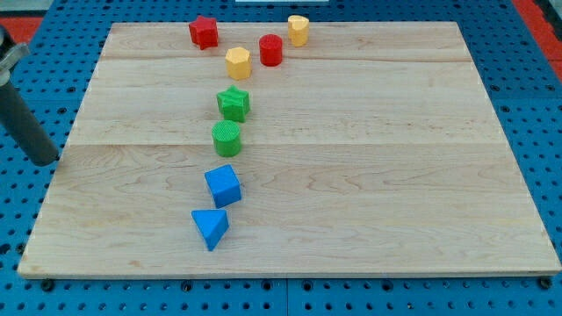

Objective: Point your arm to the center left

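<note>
My dark rod comes in from the view's upper left, and my tip point(44, 160) sits at the left edge of the wooden board point(369, 175), about mid-height. It is well left of every block. The nearest blocks are the green cylinder point(226, 139) and the green star point(234, 104), far to its right. Below them lie a blue cube point(223, 186) and a blue triangular block point(211, 227). Near the top are a red star point(204, 32), a yellow hexagonal block point(238, 63), a red cylinder point(270, 50) and a yellow block point(299, 30).
The board lies on a blue perforated table point(527, 70). The blocks form a rough line running from the top centre down to the lower left-centre.
</note>
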{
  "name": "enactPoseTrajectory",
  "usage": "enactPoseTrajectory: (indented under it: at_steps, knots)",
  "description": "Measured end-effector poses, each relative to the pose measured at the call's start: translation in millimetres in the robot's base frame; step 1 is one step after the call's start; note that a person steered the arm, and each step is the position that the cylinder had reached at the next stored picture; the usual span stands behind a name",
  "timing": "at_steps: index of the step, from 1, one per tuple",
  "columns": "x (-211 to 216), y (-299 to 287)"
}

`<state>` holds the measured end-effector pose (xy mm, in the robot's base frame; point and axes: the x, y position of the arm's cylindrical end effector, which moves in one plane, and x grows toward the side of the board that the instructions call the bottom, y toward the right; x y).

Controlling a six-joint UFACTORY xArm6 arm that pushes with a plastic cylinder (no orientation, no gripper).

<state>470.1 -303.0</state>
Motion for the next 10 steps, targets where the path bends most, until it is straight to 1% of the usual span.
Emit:
enactPoseTrajectory:
  at_steps: [3,5,6,7,8,9,10]
  knots:
    - [0.0,-0.6]
    - [8.1,31.4]
    - [8.1,31.4]
    - [0.1,56.0]
    - [-37.4,86.0]
    - [-37.4,86.0]
    - [-48.6,92.6]
